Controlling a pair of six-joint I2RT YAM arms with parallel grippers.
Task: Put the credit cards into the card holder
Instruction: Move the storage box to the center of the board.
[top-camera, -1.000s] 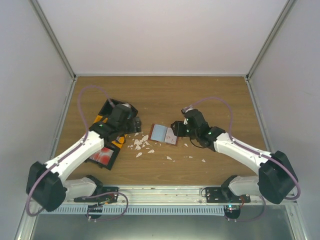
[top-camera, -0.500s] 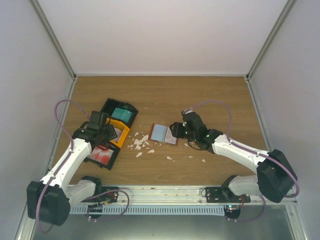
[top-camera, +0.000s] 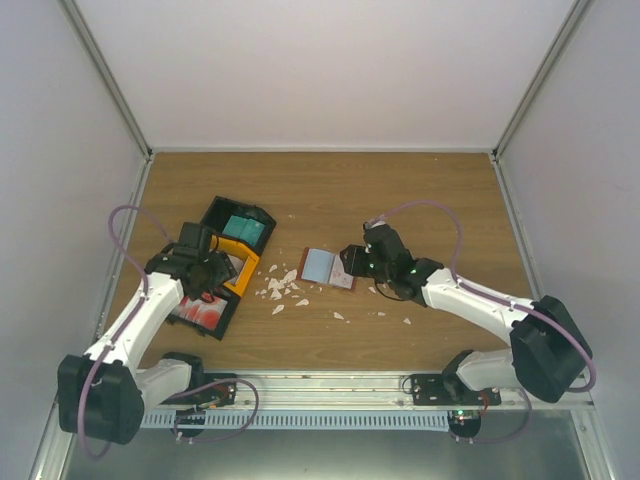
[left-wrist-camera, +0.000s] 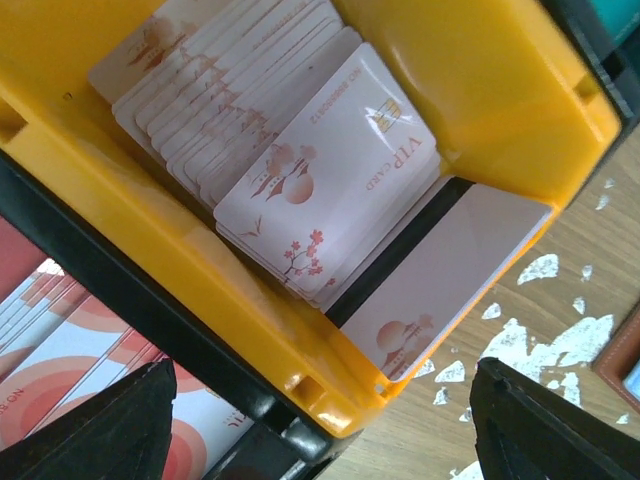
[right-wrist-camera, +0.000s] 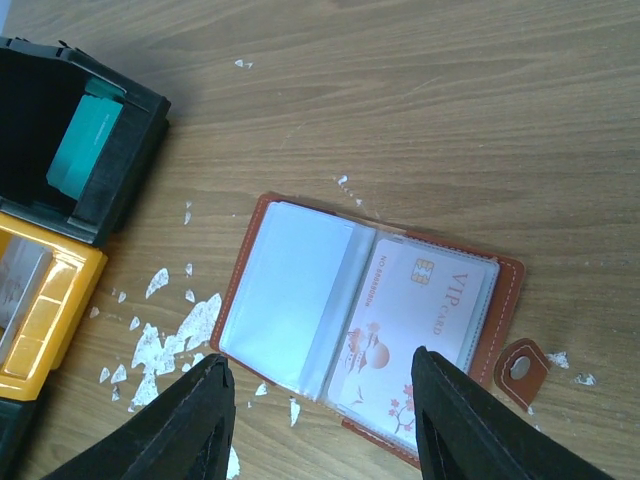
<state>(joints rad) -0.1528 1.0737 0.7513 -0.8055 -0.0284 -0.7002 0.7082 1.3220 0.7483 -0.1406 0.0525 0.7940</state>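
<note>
I see my left pincer (left-wrist-camera: 320, 405) spread wide, with nothing in it. It hangs over the yellow part of the tray (left-wrist-camera: 480, 70), on the left side of the desk (top-camera: 400, 190). In that yellow part lies a pile of white cards (left-wrist-camera: 290, 170) with red pictures on them, fanned out one on top of another. One more, the loose card (left-wrist-camera: 450, 280), sits beside the pile, close to the yellow wall. Next to the yellow part, in a black part, I see red cards (left-wrist-camera: 60, 350) with white marks. At the far end of the tray are the teal cards (top-camera: 243, 228)

My right pincer (right-wrist-camera: 320, 365) is spread too and pinches nothing. It hangs over the card holder (right-wrist-camera: 290, 300), which lies open and flat in the middle of the desk, apart from the tray. Its left pocket is see-through and looks pale. In its right pocket sits the pocketed card (right-wrist-camera: 420, 320), white with red flowers. A small round snap tab (right-wrist-camera: 517, 368) sticks out at the holder's corner. Little white scraps (right-wrist-camera: 165, 345) lie on the wood between the holder and the tray
</note>
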